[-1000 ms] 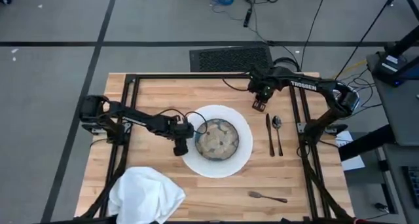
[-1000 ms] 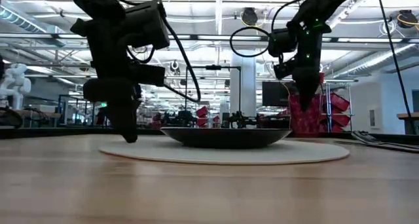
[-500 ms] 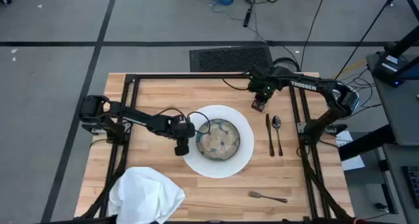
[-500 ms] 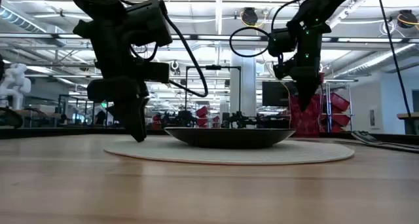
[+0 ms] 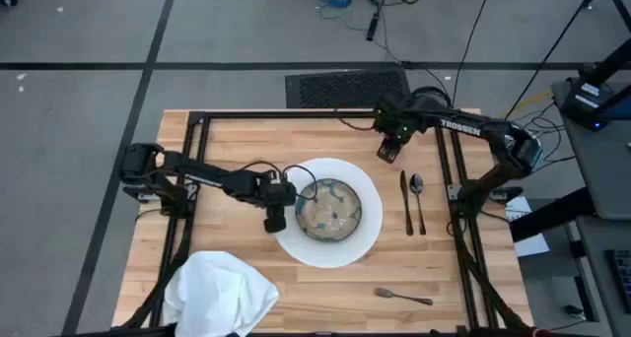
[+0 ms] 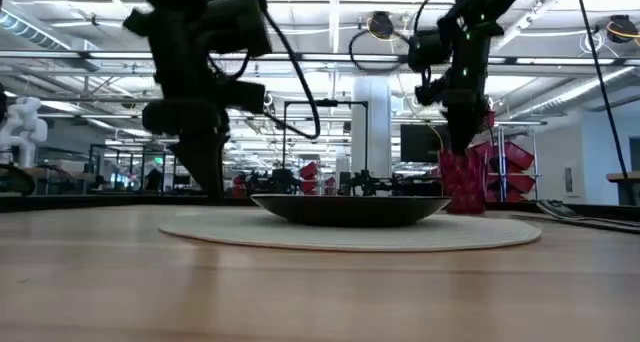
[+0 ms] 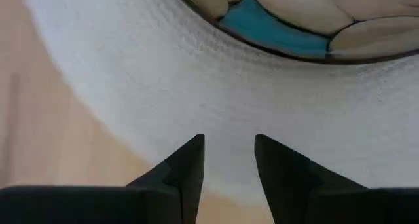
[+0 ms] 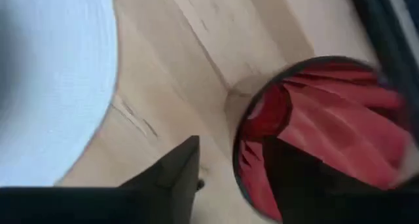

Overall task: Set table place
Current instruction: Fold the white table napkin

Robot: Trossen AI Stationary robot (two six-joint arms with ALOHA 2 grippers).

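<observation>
1. The right gripper (image 5: 390, 152) hangs over the far right part of the table (image 5: 237, 145), its fingers parted around the rim of the red cup (image 8: 327, 139), one inside and one outside; whether they pinch the wall cannot be told. If they are only loosely set, the cup may tip or drop as the arm rises.
2. The left gripper (image 7: 229, 160) hovers with fingers a little apart and holding nothing, above the near-left edge of the white placemat (image 5: 296, 243), which carries the speckled bowl (image 5: 329, 208). A low sweep here risks nudging the placemat and sliding the bowl off centre.
3. The knife (image 5: 405, 202) and spoon (image 5: 418, 194) lie side by side just right of the placemat, close under the right arm's path; a cup set down short could knock them askew.
4. The fork (image 5: 402, 297) and the white napkin (image 5: 219, 293) wait at the near edge, well apart from the placemat.
</observation>
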